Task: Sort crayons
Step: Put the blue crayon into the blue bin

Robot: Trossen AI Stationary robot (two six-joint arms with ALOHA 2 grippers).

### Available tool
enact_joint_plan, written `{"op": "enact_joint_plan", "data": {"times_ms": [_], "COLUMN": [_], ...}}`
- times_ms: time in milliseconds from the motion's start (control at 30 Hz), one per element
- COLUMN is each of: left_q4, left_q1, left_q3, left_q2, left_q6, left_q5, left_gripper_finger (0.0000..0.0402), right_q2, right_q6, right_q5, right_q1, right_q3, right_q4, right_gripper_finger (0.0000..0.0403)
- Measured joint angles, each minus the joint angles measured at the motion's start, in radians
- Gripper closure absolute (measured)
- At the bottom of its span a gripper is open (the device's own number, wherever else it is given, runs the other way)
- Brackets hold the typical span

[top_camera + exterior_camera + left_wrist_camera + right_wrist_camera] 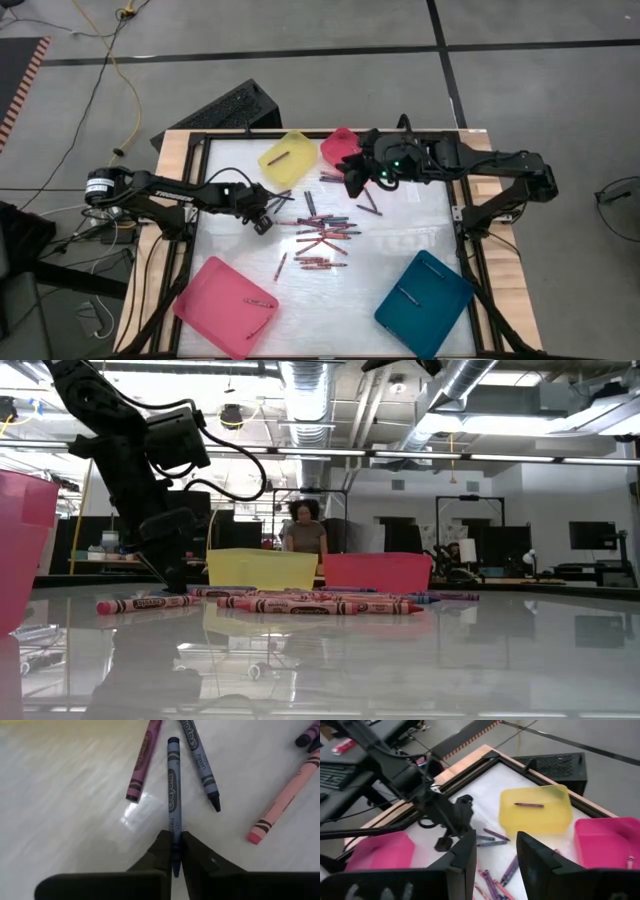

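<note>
White and glossy, the table (pixel 400 225) carried a loose scatter of crayons (pixel 322 236) at its middle, between a yellow tray (pixel 285 155) and pink tray (pixel 338 143) at the far edge and a pink tray (pixel 225 305) and teal tray (pixel 424 303) at the near edge. At the scatter's left side, the left gripper (pixel 174 851) pinched the near end of a blue crayon (pixel 173 795) lying on the surface. The right gripper (pixel 492 852) hung over the far trays, its fingers spread and holding nothing.

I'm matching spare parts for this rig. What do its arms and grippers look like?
Both arms are dark, jointed links trailing looped black cables. The right arm shows a small green light near its wrist. Each gripper ends in two flat, dark, tapering fingers.
</note>
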Motion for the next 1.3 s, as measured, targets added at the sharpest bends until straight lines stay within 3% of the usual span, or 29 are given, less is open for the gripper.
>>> {"op": "enact_joint_plan", "data": {"times_ms": [367,467,700,867,1133,1300], "left_q4": [-0.008,0.027,0.278,0.506,0.711,0.768], "left_q1": [-0.009,-0.018,-0.061,-0.069,-0.069,-0.086], "left_q3": [0.060,0.084,0.118,0.139,0.144,0.143], "left_q2": [-0.135,-0.193,-0.321,-0.410,-0.508,-0.531], "left_q6": [-0.056,-0.062,-0.052,0.003,0.132,0.191], "left_q5": [0.073,0.070,0.072,0.058,0.041,0.049], "left_gripper_finger": [0.0398,0.0399,0.0399,0.0399,0.0400,0.0400], "right_q2": [-0.041,-0.052,-0.014,0.044,0.169,0.229], "right_q6": [0.025,0.027,0.018,-0.025,-0.150,-0.150], "right_q5": [0.001,0.054,0.203,0.260,0.142,-0.041], "right_q1": [0.153,0.204,0.270,0.274,0.206,0.124], "right_q3": [0.000,0.000,0.000,0.000,0.000,0.000], "right_q4": [0.044,0.040,0.024,0.129,0.430,0.579], "right_gripper_finger": [0.0269,0.0269,0.0269,0.0269,0.0253,0.0210]}}
